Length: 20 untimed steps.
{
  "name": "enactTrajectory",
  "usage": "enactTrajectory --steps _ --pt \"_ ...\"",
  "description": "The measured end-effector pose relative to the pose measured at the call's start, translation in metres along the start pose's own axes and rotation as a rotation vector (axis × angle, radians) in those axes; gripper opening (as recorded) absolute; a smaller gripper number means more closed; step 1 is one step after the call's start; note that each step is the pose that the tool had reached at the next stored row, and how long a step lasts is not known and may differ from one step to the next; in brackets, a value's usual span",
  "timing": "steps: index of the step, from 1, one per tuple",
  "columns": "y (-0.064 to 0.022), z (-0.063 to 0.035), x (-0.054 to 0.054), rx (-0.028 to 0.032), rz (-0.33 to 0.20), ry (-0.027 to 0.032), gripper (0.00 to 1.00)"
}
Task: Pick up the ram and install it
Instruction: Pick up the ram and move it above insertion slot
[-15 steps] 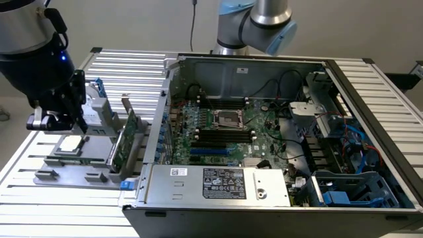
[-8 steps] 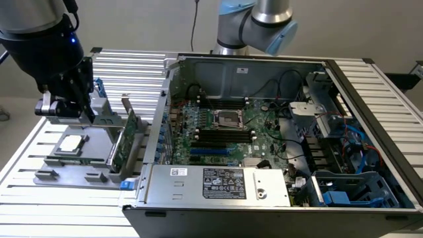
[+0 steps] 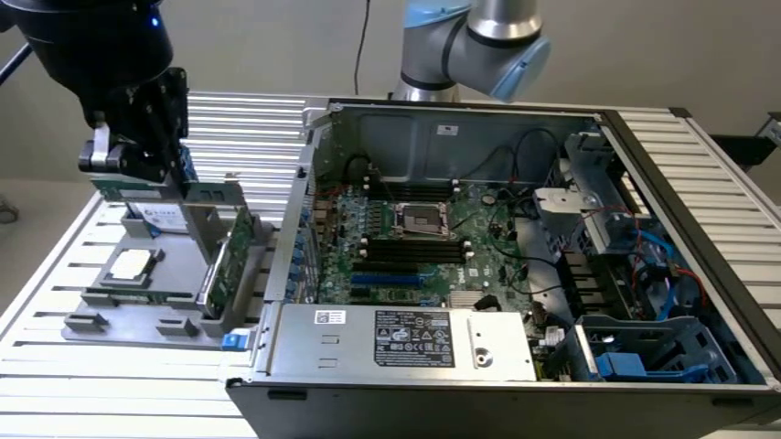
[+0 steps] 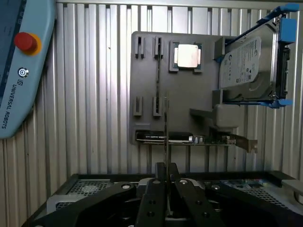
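My gripper point(image 3: 134, 172) hangs above the grey parts tray point(image 3: 91, 322) at the exterior view's left, shut on the ram point(image 3: 205, 190), a long thin green stick held level over the tray. In the wrist view the ram point(image 4: 165, 132) shows edge-on as a thin dark line running out from between the black fingers point(image 4: 154, 189) of the gripper point(image 4: 165, 174), with the tray point(image 4: 147, 85) below it. The black motherboard slots point(image 3: 415, 249) lie inside the open computer case point(image 3: 366, 329), well off toward the exterior view's right of the gripper.
On the tray sit a square silver processor chip point(image 3: 132, 265) point(image 4: 187, 56), a green expansion card with a metal bracket point(image 3: 226, 261) point(image 4: 208, 139), and a hard drive in a blue carrier point(image 4: 251, 66). A teach pendant with a red button point(image 4: 24, 41) lies on the slatted table.
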<state>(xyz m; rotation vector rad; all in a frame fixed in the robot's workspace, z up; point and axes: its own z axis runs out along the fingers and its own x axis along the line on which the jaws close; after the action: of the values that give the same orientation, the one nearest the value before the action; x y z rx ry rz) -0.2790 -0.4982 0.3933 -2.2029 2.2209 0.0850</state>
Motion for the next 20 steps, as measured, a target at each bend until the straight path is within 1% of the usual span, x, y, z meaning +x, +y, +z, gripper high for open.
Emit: enactTrajectory --steps 2,4,12,20 --pt "-0.0067 -0.0062 -0.001 -0.0015 0.0 0.0004 0.14" --pt "-0.0148 -0.0091 -0.002 -0.0027 0.0 0.003 0.14" --pt "-0.0511 -0.0102 -0.007 -0.0026 0.0 0.0085 0.14" --pt "-0.0873 -0.01 -0.013 -0.0026 0.001 0.0219 0.14"
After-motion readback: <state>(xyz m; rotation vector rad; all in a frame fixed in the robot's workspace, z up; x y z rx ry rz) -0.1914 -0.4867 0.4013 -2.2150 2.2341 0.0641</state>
